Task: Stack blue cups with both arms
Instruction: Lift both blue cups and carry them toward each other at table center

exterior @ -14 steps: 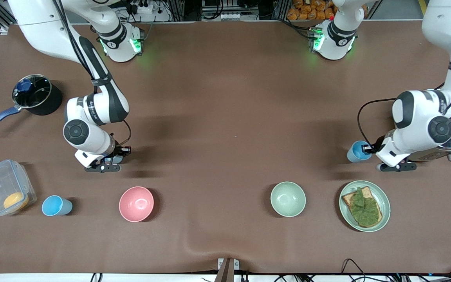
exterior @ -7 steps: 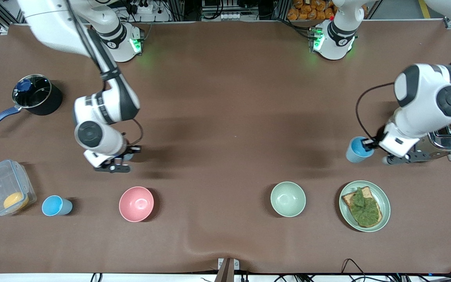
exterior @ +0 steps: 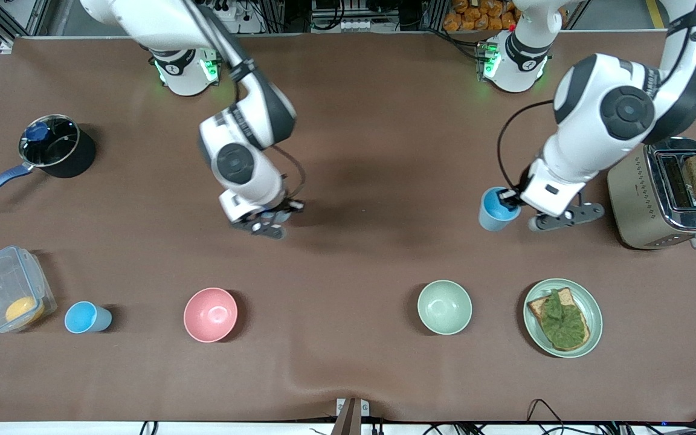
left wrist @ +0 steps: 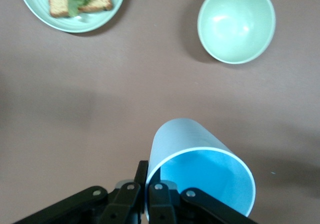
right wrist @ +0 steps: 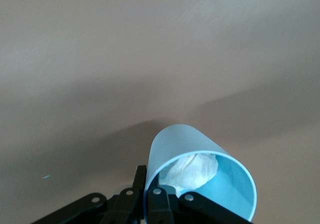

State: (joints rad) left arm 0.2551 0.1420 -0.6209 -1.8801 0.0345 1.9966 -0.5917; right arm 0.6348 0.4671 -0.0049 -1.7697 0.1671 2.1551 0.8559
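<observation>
The left gripper [exterior: 514, 205] is pinching a blue cup [exterior: 493, 209] by its rim, carrying it over bare table. The right gripper [right wrist: 150, 196] is clamping another cup [right wrist: 200, 176], holding crumpled white stuff [right wrist: 192, 170], above mid-table. A third cup [exterior: 86, 318] is sitting beside the container [exterior: 6, 296].

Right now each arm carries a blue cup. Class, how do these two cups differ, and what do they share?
The left pincer holds an empty cup; the cup in the right pincer has crumpled white material inside. The left arm's cup hangs over bare table near the green bowl; the right arm's cup hangs over mid-table, mostly hidden under the wrist from the front. Both are light blue, tapered and pinched at the rim.
</observation>
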